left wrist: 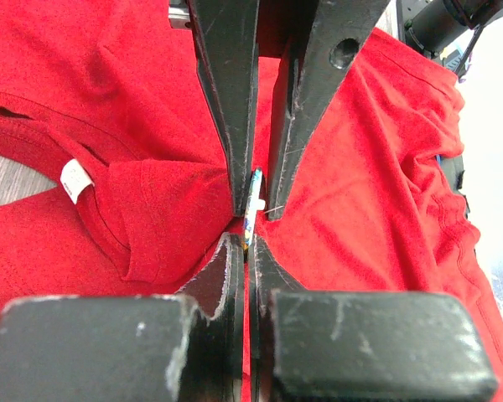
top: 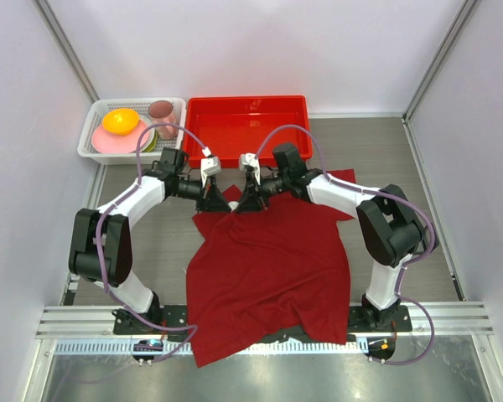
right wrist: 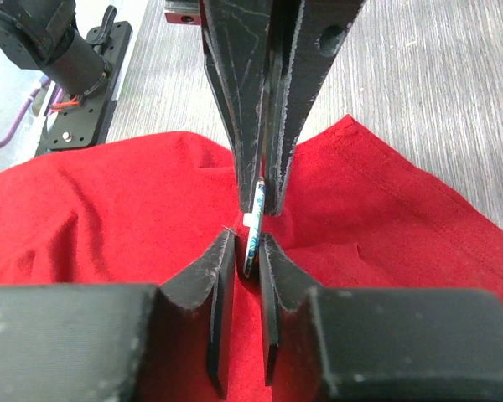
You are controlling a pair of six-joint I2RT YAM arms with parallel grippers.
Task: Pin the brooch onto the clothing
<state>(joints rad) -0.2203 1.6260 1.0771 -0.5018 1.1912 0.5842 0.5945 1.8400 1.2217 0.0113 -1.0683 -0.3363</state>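
Note:
The dark red T-shirt (top: 268, 268) lies spread on the table, its white neck label (left wrist: 74, 180) showing inside the collar. Both grippers meet tip to tip above the collar end. My left gripper (top: 218, 203) (left wrist: 248, 243) is shut on the brooch (left wrist: 252, 197), which stands edge-on just above the cloth. My right gripper (top: 245, 203) (right wrist: 247, 239) faces it, and its fingers closely straddle the other edge of the brooch (right wrist: 253, 234). One finger touches the disc; a thin gap shows at the other. A fine pin sticks out sideways from the brooch's back.
A bright red plastic tray (top: 247, 105) stands at the back centre. To its left is a white basket (top: 96, 126) holding bowls and a cup. Bare grey table (right wrist: 419, 67) shows beyond the shirt's sleeve. Frame posts and white walls close in both sides.

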